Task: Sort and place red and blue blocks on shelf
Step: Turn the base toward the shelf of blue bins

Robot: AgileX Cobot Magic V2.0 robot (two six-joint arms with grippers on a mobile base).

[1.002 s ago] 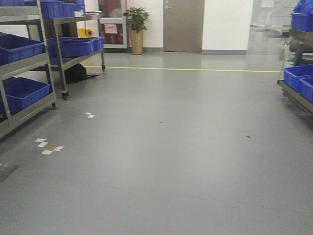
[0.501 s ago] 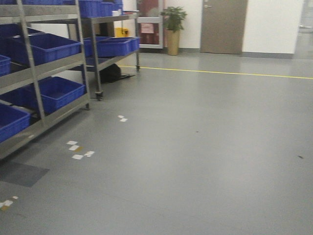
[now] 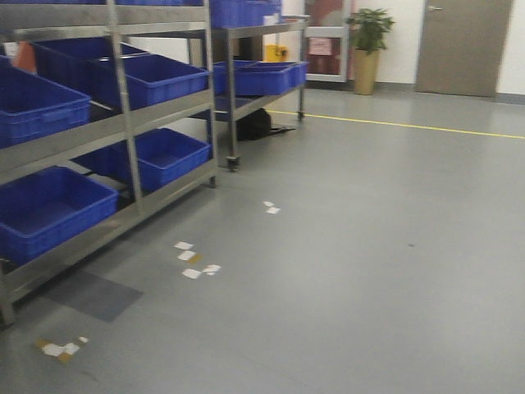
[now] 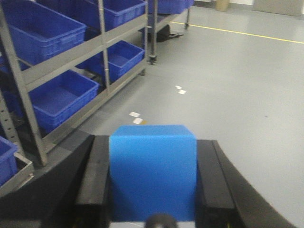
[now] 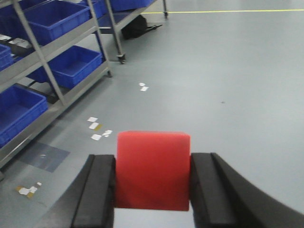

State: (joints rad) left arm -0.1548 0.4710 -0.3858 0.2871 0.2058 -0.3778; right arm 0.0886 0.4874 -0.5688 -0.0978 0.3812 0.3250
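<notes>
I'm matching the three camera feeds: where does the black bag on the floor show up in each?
Front view: black bag upper middle, under the far rack.
Left wrist: bag near top, centre.
Right wrist: bag at top, left of centre.
Shared landmark: yellow floor line, in all three.

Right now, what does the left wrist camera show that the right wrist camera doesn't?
Only the left wrist view shows the blue block, clamped in the left hand. Only the right wrist view shows the red block, clamped in the right hand. Both show the metal shelf with blue bins on the left, the grey floor with white marks, and a yellow line across it.
</notes>
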